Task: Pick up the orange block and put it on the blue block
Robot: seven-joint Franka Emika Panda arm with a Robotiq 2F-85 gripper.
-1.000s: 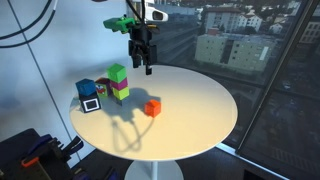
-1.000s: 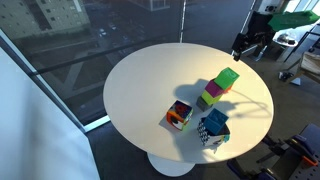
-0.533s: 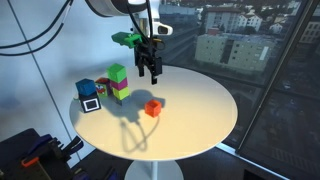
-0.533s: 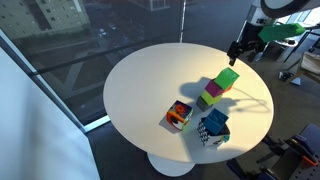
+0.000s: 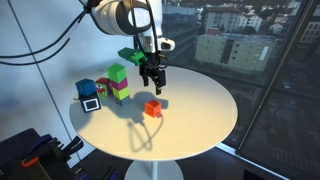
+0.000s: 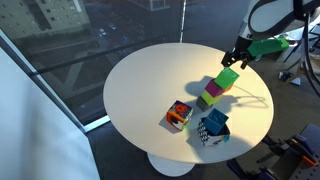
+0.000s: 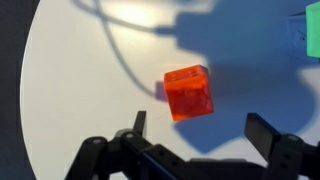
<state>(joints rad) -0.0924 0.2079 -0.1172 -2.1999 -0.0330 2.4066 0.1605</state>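
The gripper (image 7: 200,128) hangs with its jaws spread wide and empty. The orange block (image 7: 190,93) sits on the round white table (image 7: 80,80) mid-frame in the wrist view, just above the gap, slightly skewed to it.

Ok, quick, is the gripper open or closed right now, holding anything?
Gripper: open, holding nothing, poised above the orange block.

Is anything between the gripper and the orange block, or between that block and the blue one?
Nothing visible separates the open gripper from the orange block, which lies bare below it. Toward the blue block, the green-on-magenta stack stands close beside the route, not clearly across it.
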